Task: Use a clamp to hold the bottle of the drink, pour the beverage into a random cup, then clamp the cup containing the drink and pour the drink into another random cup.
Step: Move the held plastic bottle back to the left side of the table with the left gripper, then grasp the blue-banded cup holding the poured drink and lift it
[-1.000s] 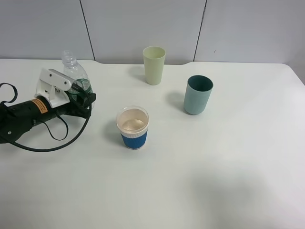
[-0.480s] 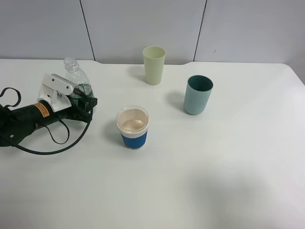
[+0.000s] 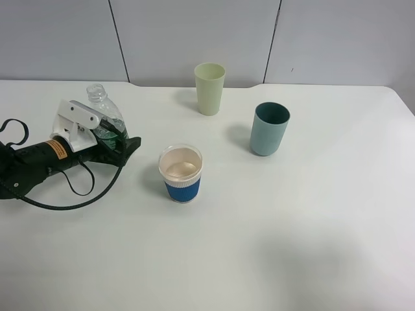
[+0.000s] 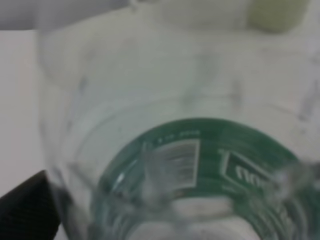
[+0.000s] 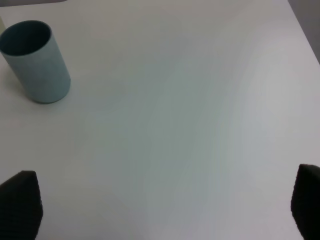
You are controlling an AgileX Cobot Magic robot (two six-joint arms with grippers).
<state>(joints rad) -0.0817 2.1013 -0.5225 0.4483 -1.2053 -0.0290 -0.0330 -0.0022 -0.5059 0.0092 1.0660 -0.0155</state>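
1. While the bottle point(image 3: 106, 116) stands neck-up near the left edge of the white table point(image 3: 292, 233), the left gripper point(image 3: 120, 138) lies low around its lower body. Its jaws are spread to either side, and the near black finger point(image 3: 132, 143) angles away from the plastic, so the grasp reads as released.
2. Seen from the left wrist camera, the clear bottle fills nearly the whole view. Its green label point(image 4: 210, 125) shows through the blurred plastic, and one dark finger sits at the corner beside it.
3. Just to the right of that gripper, and apart from it, the blue-sleeved cup point(image 3: 181, 173) stands upright near the middle of the table. Its pale peach inside faces the high camera; whether any liquid lies in it cannot be told.
4. At the back of the table the pale green cup point(image 3: 209, 89) stands upright. The teal cup point(image 3: 269, 129) is to its right and nearer the camera, and all three cups stand well apart.
5. On the right arm's own camera, the right gripper point(image 5: 163, 202) hangs wide apart over bare tabletop. Its two dark fingertips point(image 5: 20, 205) sit at opposite corners with nothing between them, and the teal cup stands off to one side.
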